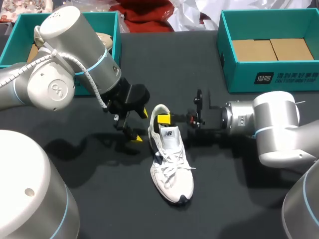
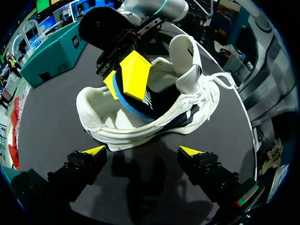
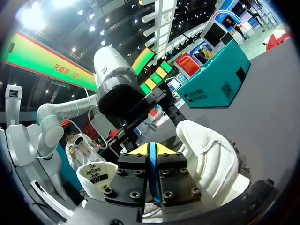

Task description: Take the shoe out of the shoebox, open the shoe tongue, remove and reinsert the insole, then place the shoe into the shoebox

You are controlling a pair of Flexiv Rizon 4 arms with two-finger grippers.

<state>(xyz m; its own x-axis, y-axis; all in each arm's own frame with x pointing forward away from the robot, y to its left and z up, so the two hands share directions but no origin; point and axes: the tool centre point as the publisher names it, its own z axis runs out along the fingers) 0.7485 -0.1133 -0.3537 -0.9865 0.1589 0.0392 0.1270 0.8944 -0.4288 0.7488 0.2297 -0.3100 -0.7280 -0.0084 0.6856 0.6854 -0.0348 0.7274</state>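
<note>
A white sneaker (image 1: 172, 169) lies on the black table, heel toward the back, its tongue (image 3: 206, 154) pulled up and forward. My right gripper (image 1: 163, 119) reaches into the heel opening from the right and is shut on the edge of the blue insole (image 3: 152, 173). The left wrist view shows that gripper (image 2: 125, 80) pinching the insole (image 2: 131, 107) inside the sneaker (image 2: 117, 133). My left gripper (image 1: 139, 125) hangs open just left of the heel, its yellow tips (image 2: 95, 150) apart and clear of the shoe's side.
A teal shoebox (image 1: 227, 59) with cardboard inserts stands at the back right. Another teal box (image 1: 115, 35) sits at the back left, partly behind my left arm. Bare black tabletop lies in front of the shoe.
</note>
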